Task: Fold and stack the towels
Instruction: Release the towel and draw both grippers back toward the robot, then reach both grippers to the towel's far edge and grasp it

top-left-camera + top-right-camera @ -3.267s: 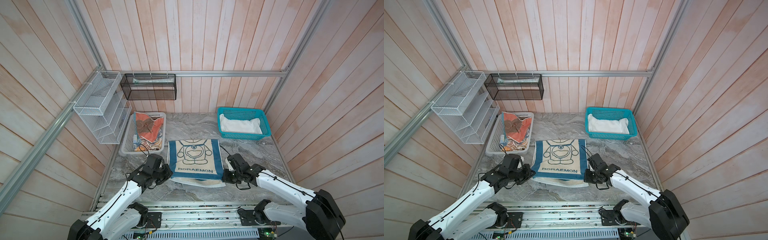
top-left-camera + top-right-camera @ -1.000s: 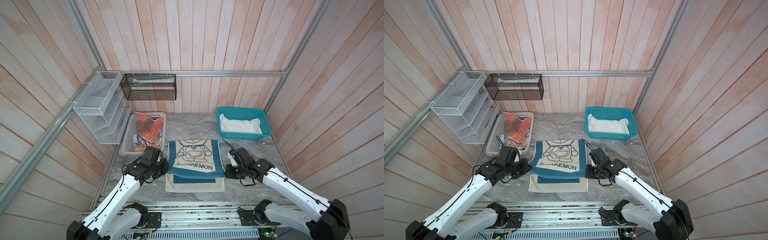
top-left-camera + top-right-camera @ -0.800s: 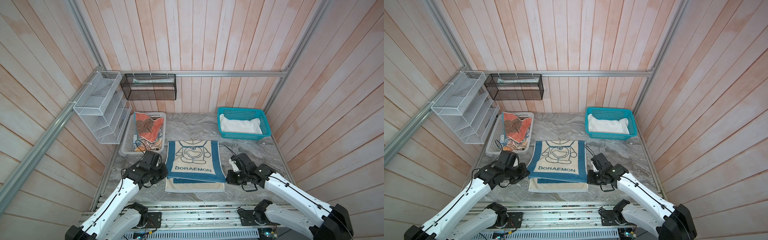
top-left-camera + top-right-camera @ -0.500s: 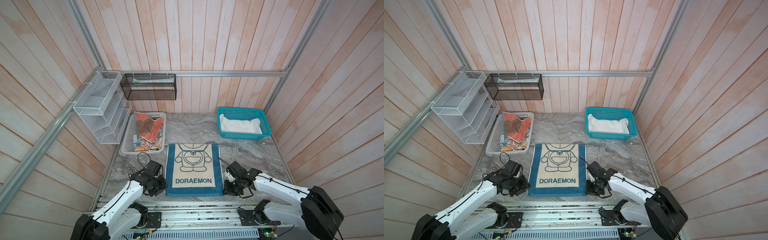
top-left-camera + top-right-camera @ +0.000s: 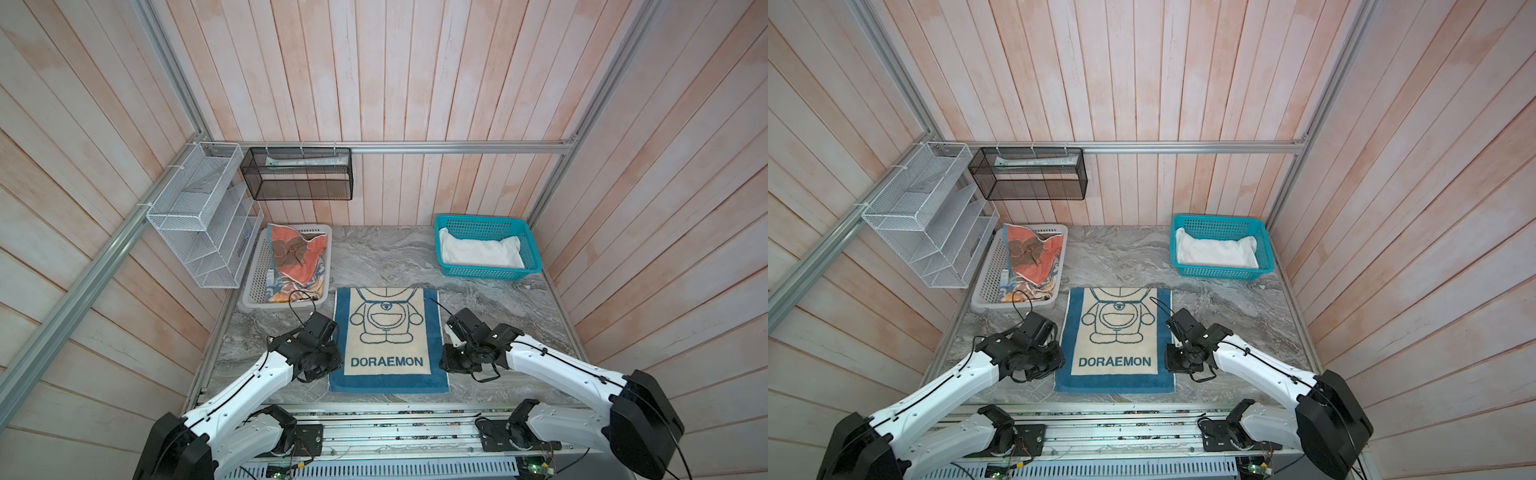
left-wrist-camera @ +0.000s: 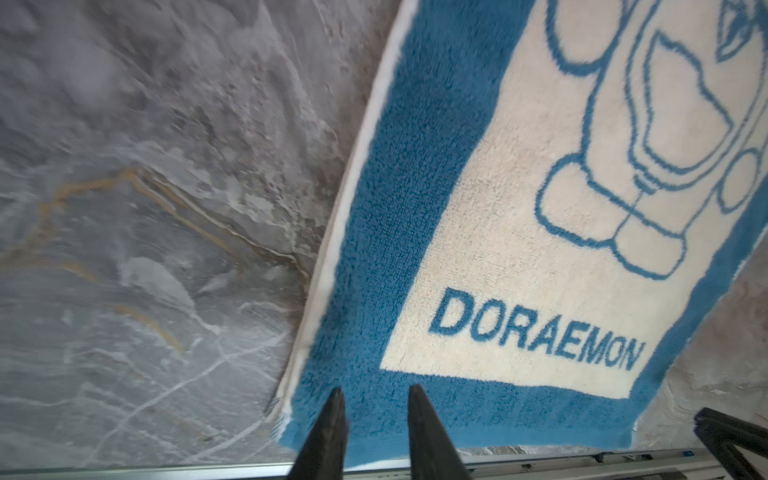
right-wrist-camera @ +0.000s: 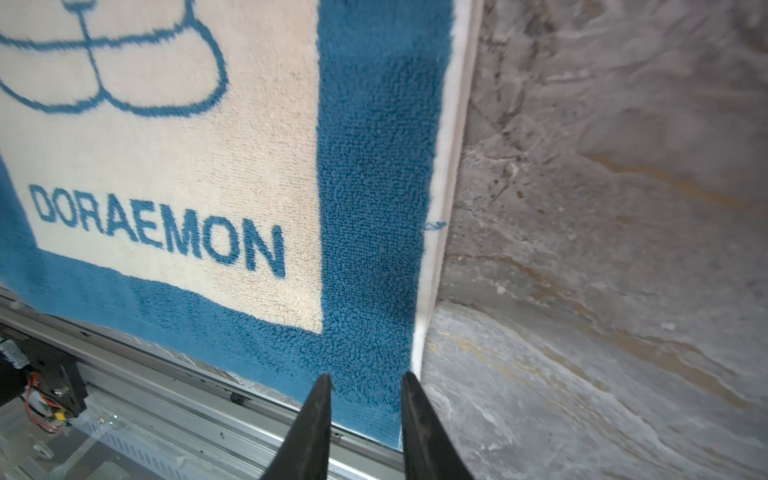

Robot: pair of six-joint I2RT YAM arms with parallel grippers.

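The blue-cream DORAEMON towel (image 5: 388, 340) (image 5: 1115, 336) lies spread flat at the table's front, its lettering toward the near edge. My left gripper (image 6: 376, 395) hovers over its near-left corner (image 5: 332, 388), jaws a little apart, nothing pinched. My right gripper (image 7: 363, 380) sits the same way over the near-right corner (image 5: 446, 390), open. A white towel (image 5: 480, 253) rests in the teal basket (image 5: 482, 220). The coral-orange towel (image 5: 297, 253) lies crumpled in the white basket (image 5: 253, 270) over a blue and orange one (image 5: 276, 286).
A white wire rack (image 5: 199, 216) and a black mesh basket (image 5: 297, 174) hang on the left and back walls. An aluminium rail (image 5: 374, 405) runs along the table's front edge, just beyond the towel's near hem. Bare marble (image 5: 386, 257) shows between the baskets.
The DORAEMON towel, held up by both shut grippers a second ago, was drawn toward the front edge and laid out flat. Both grippers have opened and let go of its near corners.
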